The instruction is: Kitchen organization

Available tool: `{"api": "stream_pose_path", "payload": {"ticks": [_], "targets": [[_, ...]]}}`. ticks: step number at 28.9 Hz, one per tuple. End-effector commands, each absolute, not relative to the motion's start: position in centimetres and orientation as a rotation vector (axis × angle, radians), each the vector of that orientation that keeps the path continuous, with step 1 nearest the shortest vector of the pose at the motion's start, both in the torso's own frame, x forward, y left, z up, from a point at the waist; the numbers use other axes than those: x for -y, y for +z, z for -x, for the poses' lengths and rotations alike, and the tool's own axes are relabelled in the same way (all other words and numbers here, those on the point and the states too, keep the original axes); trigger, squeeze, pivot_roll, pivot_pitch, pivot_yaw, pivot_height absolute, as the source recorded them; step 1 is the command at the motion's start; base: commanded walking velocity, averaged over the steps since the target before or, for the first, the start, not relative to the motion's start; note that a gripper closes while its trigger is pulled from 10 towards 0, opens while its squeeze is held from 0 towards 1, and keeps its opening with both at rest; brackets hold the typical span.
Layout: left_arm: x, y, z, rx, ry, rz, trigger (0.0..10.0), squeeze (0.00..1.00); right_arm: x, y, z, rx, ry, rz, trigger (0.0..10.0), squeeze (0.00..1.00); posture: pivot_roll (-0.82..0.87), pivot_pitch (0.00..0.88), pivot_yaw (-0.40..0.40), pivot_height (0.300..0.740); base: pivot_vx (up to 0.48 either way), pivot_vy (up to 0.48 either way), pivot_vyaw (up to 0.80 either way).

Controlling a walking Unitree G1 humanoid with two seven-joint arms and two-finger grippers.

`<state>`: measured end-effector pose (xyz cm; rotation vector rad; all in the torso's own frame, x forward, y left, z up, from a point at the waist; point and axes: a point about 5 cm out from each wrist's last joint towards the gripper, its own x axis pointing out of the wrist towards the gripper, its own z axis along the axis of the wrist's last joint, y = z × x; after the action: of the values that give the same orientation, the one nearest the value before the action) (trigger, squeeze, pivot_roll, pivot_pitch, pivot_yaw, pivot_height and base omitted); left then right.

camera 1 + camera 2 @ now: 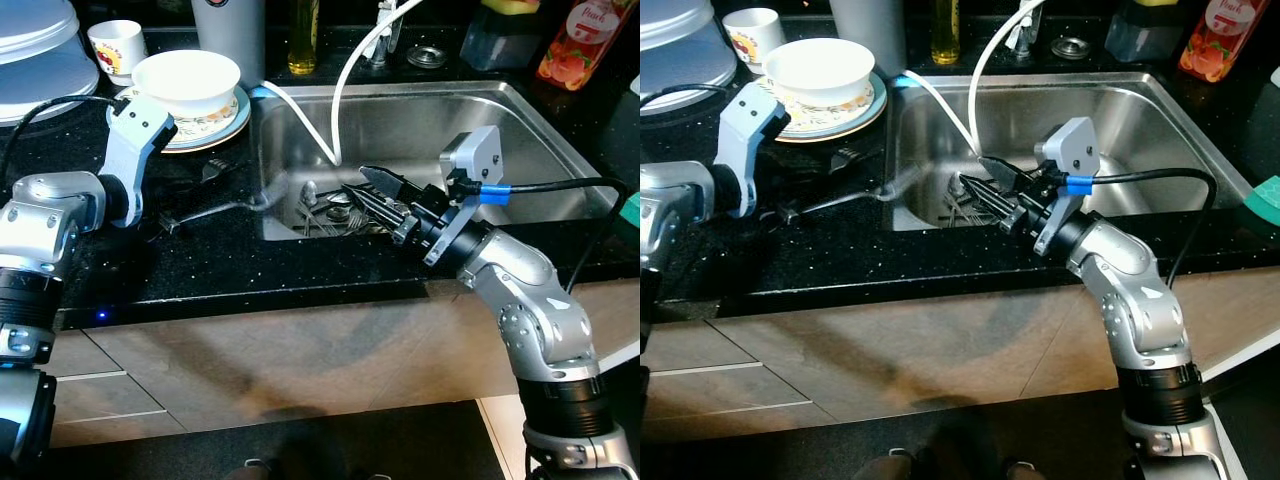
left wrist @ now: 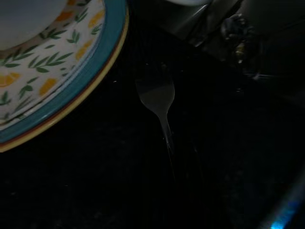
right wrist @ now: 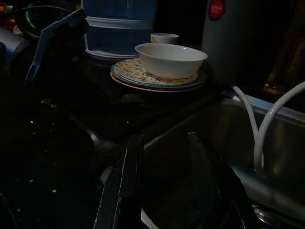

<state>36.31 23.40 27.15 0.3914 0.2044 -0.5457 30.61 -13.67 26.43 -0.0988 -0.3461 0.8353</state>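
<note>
1. The right gripper [image 1: 372, 191] hangs over the sink's [image 1: 540, 125] near left corner, jaws parted, nothing between them.
2. A heap of cutlery [image 1: 330, 212] lies in the basin directly under those jaws, handles pointing many ways.
3. At nine o'clock, a fork [image 2: 157, 98] lies on the black worktop [image 1: 220, 265], beside the plate [image 1: 240, 112]; the left gripper [image 1: 165, 222] is nearer, its jaws' state unclear.
</note>
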Motion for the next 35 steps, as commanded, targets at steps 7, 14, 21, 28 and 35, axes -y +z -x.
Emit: {"api": "stream_pose_path", "payload": {"ticks": [7,14,21,28,35], "targets": [[-21.4,30.9,-36.4,-0.023,-0.597,-0.295,8.5,0.0,13.8,26.6,-30.7,0.356,0.836,0.096,10.0,0.0,0.11,0.154,0.007,0.74,0.0,0.0,0.0],[-19.4,33.3,-36.1,0.109,-0.67,-0.235,10.0,0.0,13.9,26.8,-30.8,0.365,0.828,0.093,10.0,0.0,0.1,0.15,0.002,0.74,0.0,0.0,0.0],[-16.0,34.6,-35.9,0.189,-0.773,-0.19,10.0,0.0,14.1,27.2,-30.9,0.379,0.808,0.092,10.0,0.0,0.09,0.144,-0.001,0.74,0.0,0.0,0.0],[-12.4,34.6,-36.6,0.253,-0.841,-0.18,10.0,0.0,14.3,27.5,-30.9,0.387,0.796,0.09,10.0,0.0,0.08,0.139,-0.003,0.74,0.0,0.0,0.0],[-9.7,35.1,-37.4,0.359,-0.804,-0.202,10.0,0.0,14.4,27.6,-31.0,0.393,0.784,0.086,10.0,0.0,0.09,0.139,-0.01,0.74,0.0,0.0,0.0]]}}
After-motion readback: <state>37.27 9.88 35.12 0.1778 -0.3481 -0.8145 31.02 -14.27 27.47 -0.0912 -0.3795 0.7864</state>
